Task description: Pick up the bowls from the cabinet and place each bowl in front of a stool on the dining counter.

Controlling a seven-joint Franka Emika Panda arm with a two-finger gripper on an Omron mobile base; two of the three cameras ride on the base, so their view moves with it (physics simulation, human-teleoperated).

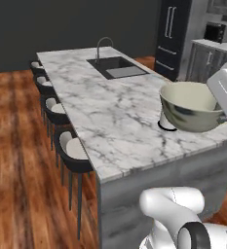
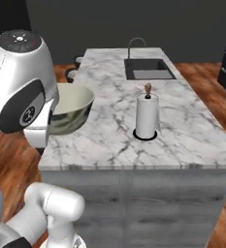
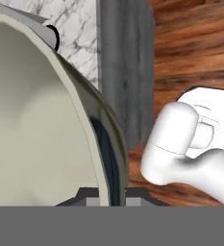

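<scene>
A cream bowl (image 1: 190,104) with a darker glossy outside hangs in the air above the near end of the dining counter (image 1: 110,112). My gripper (image 3: 107,199) is shut on the bowl's rim (image 3: 92,139), one finger on each side of the wall. From the right base view the bowl (image 2: 73,104) sits beside my arm, over the counter's near left corner (image 2: 61,155). Several stools (image 1: 73,151) with black frames and beige seats line the counter's left side. Grey cabinets are in view in the background.
A paper towel roll (image 2: 147,116) stands upright on the marble close to the bowl. A black sink with tap (image 1: 117,65) lies at the far end. A dark fridge (image 1: 171,34) stands behind. Wood floor (image 1: 17,160) surrounds the island.
</scene>
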